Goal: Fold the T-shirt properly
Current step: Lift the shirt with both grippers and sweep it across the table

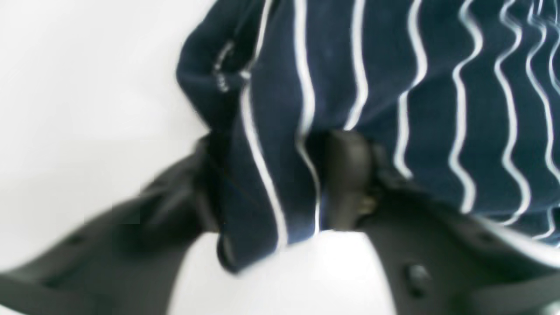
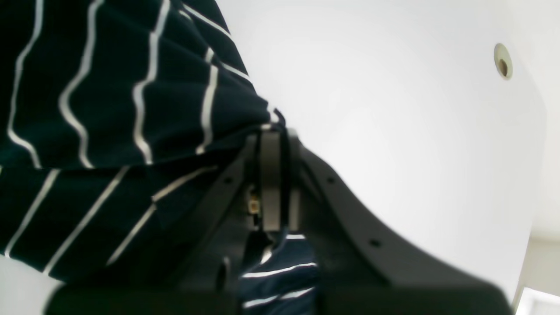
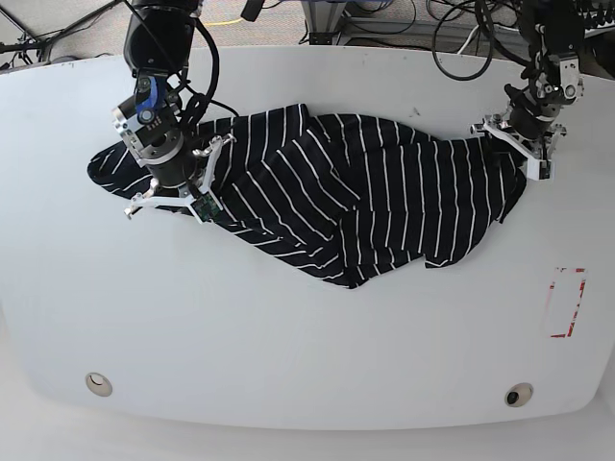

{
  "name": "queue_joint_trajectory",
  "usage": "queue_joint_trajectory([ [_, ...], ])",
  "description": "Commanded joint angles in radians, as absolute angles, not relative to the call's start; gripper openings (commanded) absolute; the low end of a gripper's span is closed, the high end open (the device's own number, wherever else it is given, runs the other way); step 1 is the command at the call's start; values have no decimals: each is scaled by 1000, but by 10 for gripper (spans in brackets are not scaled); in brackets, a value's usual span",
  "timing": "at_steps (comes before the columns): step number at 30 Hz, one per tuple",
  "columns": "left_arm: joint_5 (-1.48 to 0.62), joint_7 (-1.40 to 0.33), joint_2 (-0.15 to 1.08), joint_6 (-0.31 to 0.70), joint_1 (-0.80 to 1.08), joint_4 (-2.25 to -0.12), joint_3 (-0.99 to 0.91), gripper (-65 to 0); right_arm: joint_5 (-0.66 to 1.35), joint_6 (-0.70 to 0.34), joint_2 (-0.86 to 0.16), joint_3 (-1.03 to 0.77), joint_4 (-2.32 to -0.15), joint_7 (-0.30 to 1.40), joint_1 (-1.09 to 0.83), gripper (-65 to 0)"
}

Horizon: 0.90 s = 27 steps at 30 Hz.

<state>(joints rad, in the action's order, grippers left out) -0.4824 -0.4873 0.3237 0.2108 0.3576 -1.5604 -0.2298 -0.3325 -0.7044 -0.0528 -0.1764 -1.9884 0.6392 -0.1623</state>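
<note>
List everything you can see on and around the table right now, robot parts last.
T-shirt: one, dark navy with thin white stripes, rumpled across the table's middle.
Table: one, white, with two round holes near the front edge.
Red-outlined rectangle: one, on the table's right side.
Cables: several, black, one yellow, behind the table.
Left gripper: one, black fingers, closing on T-shirt edge.
Right gripper: one, black, shut on T-shirt edge.

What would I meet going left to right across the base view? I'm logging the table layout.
Right claw gripping the shirt's end → T-shirt spread mid-table → left claw on its other end → red-outlined rectangle.
</note>
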Motion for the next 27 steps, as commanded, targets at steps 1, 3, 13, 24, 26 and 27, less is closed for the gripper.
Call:
queue_joint_trajectory([
  [1, -486, -515, 334, 213, 354, -1538, -220, -461, -321, -698, -58, -179, -2003, 622, -150, -650],
  [3, -486, -515, 335, 213, 352, -1531, -213, -522, -321, -698, -61, -179, -2003, 622, -148, -650],
  [13, -486, -515, 352, 213, 360, -1678, -263, -650, -321, -698, -59, -257, -2002, 622, -61, -650],
  [24, -487, -630, 404, 214, 216, -1902, -306, -650, -321, -698, -156, -252, -1992, 773, 226, -650],
  [26, -487, -671, 406, 214, 157, -1914, -306, -650, -323, -698, -166, -249, -1979, 792, 277, -650],
  [27, -487, -691, 406, 214, 122, -1917, -308, -650, -323, -698, -177, -249, -1975, 808, 318, -650],
])
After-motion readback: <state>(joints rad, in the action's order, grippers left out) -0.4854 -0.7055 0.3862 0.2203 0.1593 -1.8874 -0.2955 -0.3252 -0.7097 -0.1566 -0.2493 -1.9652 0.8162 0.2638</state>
